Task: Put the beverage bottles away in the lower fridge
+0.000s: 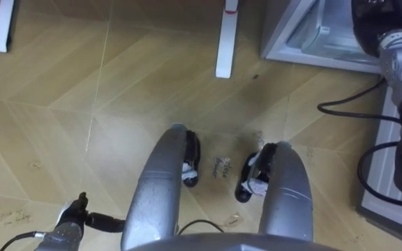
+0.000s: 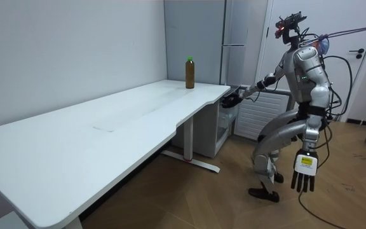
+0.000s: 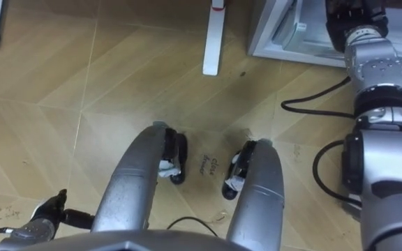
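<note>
Drink bottle, brown with a green cap, stands upright at the far end of the white table, near the edge that faces the fridge, with no hand on it. The robot crouches beside the lower fridge, right arm stretched to it. The right hand is at the fridge's opening, and I cannot tell whether it grips anything. The left hand hangs low by the leg, fingers straight and empty.

The step seems to be putting a drink in the open fridge. It is best to let go of the drink inside and draw the hand out before rising, then take the bottle round its middle, keep it upright, and lower it inside from the crouch.
</note>
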You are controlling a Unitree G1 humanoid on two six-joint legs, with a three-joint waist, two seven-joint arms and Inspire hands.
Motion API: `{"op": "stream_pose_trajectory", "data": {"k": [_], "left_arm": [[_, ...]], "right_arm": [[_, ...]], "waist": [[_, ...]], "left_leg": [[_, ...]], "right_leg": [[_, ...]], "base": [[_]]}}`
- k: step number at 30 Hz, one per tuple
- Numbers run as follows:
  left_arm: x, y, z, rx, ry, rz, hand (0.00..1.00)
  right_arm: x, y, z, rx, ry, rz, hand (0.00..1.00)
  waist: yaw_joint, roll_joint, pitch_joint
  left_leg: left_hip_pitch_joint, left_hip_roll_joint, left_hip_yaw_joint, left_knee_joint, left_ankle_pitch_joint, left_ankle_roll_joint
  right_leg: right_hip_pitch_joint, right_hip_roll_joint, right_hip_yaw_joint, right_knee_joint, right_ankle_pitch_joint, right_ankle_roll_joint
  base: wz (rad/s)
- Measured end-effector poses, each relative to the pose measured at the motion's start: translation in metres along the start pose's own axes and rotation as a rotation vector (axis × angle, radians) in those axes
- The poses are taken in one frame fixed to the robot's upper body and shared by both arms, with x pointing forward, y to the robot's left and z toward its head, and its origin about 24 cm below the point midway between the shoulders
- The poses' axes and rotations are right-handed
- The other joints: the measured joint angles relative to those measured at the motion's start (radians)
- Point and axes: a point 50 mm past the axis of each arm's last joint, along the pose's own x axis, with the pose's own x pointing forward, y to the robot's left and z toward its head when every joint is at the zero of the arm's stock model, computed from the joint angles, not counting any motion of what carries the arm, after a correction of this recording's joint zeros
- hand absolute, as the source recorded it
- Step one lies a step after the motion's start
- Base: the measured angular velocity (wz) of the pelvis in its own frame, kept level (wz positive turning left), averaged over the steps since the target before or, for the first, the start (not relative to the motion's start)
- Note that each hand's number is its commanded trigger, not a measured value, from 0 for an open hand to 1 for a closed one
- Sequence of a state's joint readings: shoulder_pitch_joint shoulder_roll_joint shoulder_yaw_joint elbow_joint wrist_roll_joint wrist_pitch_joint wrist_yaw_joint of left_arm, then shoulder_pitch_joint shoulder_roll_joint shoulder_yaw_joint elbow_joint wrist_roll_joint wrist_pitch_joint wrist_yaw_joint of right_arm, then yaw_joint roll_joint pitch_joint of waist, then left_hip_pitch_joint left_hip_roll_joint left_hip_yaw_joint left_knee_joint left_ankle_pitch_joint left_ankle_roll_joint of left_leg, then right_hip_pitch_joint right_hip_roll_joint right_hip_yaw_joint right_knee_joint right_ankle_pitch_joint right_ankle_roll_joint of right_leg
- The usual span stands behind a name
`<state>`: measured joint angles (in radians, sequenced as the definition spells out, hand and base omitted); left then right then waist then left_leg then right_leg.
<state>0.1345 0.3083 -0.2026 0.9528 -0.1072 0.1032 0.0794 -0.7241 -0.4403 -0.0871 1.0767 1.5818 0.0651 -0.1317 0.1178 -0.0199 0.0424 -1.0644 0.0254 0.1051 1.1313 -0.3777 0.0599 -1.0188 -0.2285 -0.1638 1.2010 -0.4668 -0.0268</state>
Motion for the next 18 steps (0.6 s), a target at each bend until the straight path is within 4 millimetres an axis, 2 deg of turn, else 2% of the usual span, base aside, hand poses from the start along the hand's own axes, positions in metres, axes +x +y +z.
{"op": "stream_pose_trajectory", "data": {"k": [18], "left_arm": [[-0.0029, -0.0033, -0.0078, 0.000, 0.020, -0.030, 0.00]], "right_arm": [[0.0000, -0.0020, -0.0003, -0.019, 0.000, -0.006, 0.00]], "waist": [[0.003, 0.005, -0.0030]], "left_leg": [[0.011, 0.001, 0.002, -0.003, -0.001, 0.000]], "right_leg": [[0.008, 0.003, 0.003, -0.003, 0.000, 0.000]], "base": [[0.00]]}}
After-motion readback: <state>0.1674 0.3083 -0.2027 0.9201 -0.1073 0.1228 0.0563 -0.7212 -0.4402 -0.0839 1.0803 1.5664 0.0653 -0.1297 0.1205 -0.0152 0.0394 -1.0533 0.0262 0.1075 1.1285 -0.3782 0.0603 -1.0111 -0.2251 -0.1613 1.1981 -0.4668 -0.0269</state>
